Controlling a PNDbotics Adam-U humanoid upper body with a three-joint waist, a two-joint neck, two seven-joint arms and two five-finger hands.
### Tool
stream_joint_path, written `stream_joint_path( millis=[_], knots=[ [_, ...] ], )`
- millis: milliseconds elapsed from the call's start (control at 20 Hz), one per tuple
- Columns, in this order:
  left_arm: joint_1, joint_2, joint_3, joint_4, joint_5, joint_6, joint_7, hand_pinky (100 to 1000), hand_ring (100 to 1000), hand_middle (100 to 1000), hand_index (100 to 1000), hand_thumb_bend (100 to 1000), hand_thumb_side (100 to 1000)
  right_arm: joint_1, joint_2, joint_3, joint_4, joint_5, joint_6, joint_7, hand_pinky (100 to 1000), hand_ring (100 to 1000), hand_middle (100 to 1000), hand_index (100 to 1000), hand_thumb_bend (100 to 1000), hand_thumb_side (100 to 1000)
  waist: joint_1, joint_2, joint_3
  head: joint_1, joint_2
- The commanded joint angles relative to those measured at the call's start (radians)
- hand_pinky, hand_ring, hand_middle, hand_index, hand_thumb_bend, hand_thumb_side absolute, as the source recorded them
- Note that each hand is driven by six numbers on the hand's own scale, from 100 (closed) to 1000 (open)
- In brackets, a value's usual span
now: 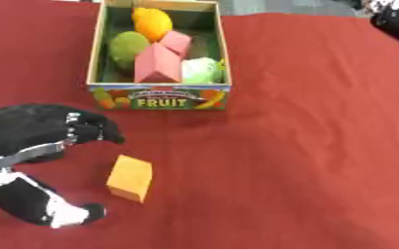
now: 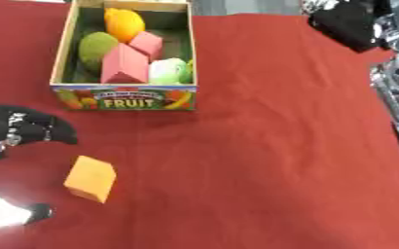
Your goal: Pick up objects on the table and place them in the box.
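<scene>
Left hand (image 1: 41,146) spread wide just beside orange block (image 1: 130,178), reaching toward it to grab, fruit box (image 1: 158,97) beyond already part-filled.

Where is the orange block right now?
The orange block lies on the red tablecloth, lower left, just beyond the left hand's fingers and thumb, untouched, nearer than the cardboard fruit box.

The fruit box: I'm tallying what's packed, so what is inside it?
Inside the fruit box: an orange fruit, a green fruit, two pink blocks, and a pale green item. Anything beneath them is covered.
</scene>
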Motion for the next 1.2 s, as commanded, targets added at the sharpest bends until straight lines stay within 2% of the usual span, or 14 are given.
stream_joint_path(
  millis=[50, 600, 950, 1200],
  knots=[
    [-0.012, -0.01, -0.001, -0.015, -0.004, 0.028, -0.02, 904, 893, 848, 922, 478, 551, -0.003, -0.023, -0.008, -0.015, 0.0, 0.003, -0.001, 841, 824, 738, 863, 100, 568, 0.011, -0.014, -0.002, 0.004, -0.006],
    [-0.012, -0.062, -0.001, -0.015, -0.084, 0.107, -0.075, 907, 897, 838, 927, 455, 486, 0.0, -0.009, -0.003, -0.015, -0.003, 0.009, 0.004, 840, 822, 733, 856, 100, 596, 0.009, -0.007, -0.006, 0.006, -0.013],
    [-0.002, -0.093, -0.005, 0.031, -0.15, 0.111, -0.092, 906, 901, 866, 921, 384, 404, 0.001, -0.001, -0.001, -0.015, -0.007, 0.01, 0.003, 840, 822, 733, 856, 100, 608, 0.006, -0.002, -0.011, 0.005, -0.018],
    [-0.003, -0.112, -0.016, 0.076, -0.159, 0.094, -0.09, 901, 898, 869, 917, 387, 368, 0.002, 0.003, -0.003, -0.015, -0.009, 0.01, 0.0, 840, 822, 731, 856, 100, 613, 0.005, 0.0, -0.015, 0.006, -0.019]
  ],
)
